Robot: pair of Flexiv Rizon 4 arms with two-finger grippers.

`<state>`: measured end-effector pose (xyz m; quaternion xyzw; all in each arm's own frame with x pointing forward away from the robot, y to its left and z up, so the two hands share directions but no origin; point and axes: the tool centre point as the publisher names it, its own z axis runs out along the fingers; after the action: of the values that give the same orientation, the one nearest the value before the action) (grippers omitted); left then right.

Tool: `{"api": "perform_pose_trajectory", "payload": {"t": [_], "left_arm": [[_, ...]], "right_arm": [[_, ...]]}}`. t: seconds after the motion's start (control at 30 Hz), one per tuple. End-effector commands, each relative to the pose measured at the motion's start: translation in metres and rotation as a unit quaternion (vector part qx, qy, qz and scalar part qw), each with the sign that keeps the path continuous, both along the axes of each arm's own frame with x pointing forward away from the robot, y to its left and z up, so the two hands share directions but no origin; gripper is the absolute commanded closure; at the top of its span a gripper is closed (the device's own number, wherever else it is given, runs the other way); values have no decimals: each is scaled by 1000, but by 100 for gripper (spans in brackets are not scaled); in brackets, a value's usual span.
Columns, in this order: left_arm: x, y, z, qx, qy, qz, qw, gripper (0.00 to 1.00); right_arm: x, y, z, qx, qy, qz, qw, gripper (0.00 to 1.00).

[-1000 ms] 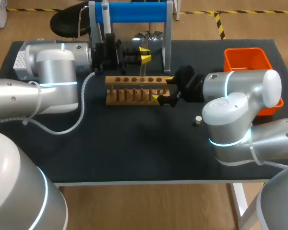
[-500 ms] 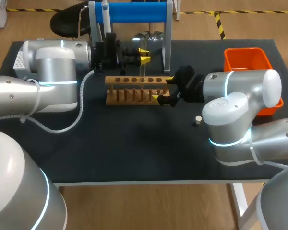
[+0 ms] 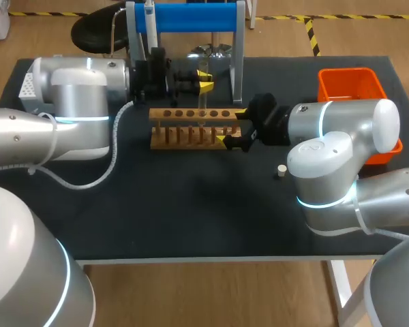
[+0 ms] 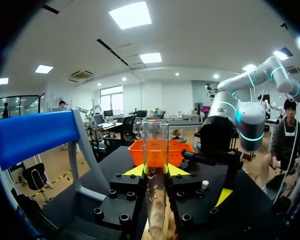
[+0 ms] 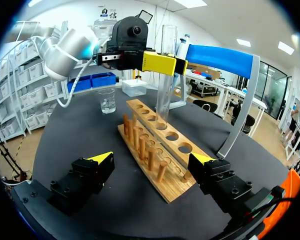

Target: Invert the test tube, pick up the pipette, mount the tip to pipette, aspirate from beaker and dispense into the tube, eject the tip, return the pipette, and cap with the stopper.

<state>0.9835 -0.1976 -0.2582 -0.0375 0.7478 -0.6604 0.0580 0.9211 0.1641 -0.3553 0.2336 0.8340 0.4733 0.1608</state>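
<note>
My left gripper (image 3: pixel 204 76) is shut on a clear test tube (image 3: pixel 202 101), which stands upright over the wooden rack (image 3: pixel 191 129). In the left wrist view the test tube (image 4: pixel 155 150) rises between the yellow fingers (image 4: pixel 134 170). From the right wrist view the tube (image 5: pixel 165 75) has its lower end at a rack hole (image 5: pixel 162 125), held by the left gripper (image 5: pixel 162 62). My right gripper (image 3: pixel 233 128) stands open at the rack's right end, its fingers either side of the rack (image 5: pixel 155 150). The pipette (image 3: pixel 150 20) hangs on the blue stand (image 3: pixel 191 17). A small stopper (image 3: pixel 281 171) lies on the mat.
An orange bin (image 3: pixel 351 85) sits at the back right. A glass beaker (image 5: pixel 107 100) stands beyond the rack, near a white box (image 5: pixel 136 87). A white perforated tip box (image 3: pixel 27 88) is at the far left. The dark table (image 3: pixel 191 211) stretches in front of the rack.
My left gripper with the test tube has hardly moved. The right arm has not moved.
</note>
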Motion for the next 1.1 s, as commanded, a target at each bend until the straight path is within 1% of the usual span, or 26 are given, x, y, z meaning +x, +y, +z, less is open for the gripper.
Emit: {"api": "perform_pose_trajectory", "payload": {"t": [0.03,0.17,1.1], "left_arm": [[5,0,-6,-5,-1,-5,1000,100],[5,1,-8,-11,-2,-6,1000,100],[6,3,-22,-14,5,-14,1000,100]], "right_arm": [[0,0,0,0,0,0,1000,0],[0,0,0,0,0,0,1000,0],[0,0,0,0,0,0,1000,0]]}}
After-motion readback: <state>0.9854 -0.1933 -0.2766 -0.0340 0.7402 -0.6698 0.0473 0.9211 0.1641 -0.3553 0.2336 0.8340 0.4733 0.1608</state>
